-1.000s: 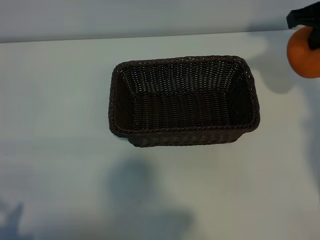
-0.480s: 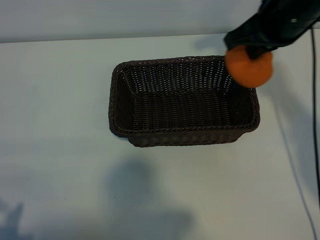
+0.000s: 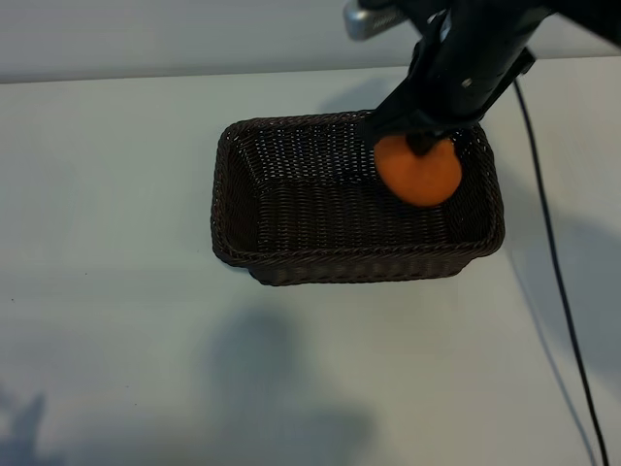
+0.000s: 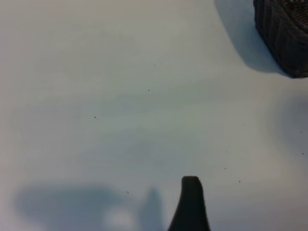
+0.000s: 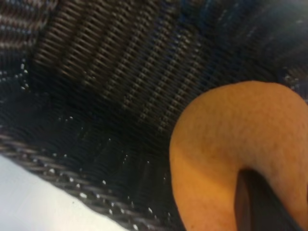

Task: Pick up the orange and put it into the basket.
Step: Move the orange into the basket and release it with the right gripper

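Bench: pale, matte, bare apart from soft shadows (image 3: 116, 291); paler wall band along the far edge.
Left tool: out of the exterior view; one dark fingertip (image 4: 190, 202) shows in the left wrist view over bare bench, well apart from the basket corner. Fingers spread wide, holding nothing. Parked.
Basket: dark brown wicker (image 3: 233, 209), mid-bench, upright, nothing on its floor. One corner visible in the left wrist view (image 4: 284, 33).
Orange: (image 3: 418, 170) hanging over the basket's right half, inside the line of the rim and near the far right corner, clear of the weave floor. In the right wrist view (image 5: 231, 144) the weave of the wall and floor lies beneath it.
Right tool: (image 3: 419, 146) reaching in from the upper right, pointing steeply down, pinched on the orange's upper part; one dark finger (image 5: 255, 202) pressed into the skin.
Cable: black lead (image 3: 553, 262) trailing down the right side of the bench.
Step in hand: placement, judged close to release.
Doing it well: lower toward the floor before spreading, so the fruit settles rather than drops and bounces; shift slightly toward basket centre, away from the sloping far wall; keep the fingers clear of the braided rim; lift straight up after letting go.
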### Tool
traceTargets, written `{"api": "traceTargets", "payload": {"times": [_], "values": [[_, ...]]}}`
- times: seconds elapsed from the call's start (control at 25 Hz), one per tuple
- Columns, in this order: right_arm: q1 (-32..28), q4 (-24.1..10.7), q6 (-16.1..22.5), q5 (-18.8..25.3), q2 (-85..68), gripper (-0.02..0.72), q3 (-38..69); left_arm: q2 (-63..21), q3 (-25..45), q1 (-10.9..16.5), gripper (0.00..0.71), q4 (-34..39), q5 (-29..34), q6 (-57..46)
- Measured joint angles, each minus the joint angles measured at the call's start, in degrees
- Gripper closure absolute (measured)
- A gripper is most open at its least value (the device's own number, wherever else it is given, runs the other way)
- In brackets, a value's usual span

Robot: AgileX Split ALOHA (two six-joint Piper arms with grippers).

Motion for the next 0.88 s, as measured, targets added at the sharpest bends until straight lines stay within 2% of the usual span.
{"api": "traceTargets", "payload": {"times": [0.36,0.88], "values": [[0.0,-0.19,-0.72,-1.01,8.07,0.635,-0.06,0.0,0.0,0.0,0.119,0.0,0.0,-0.05],[0.0,-0.02,-0.79,-2.9,11.3,0.635,-0.11,0.0,0.0,0.0,0.119,0.0,0.0,-0.05]]}}
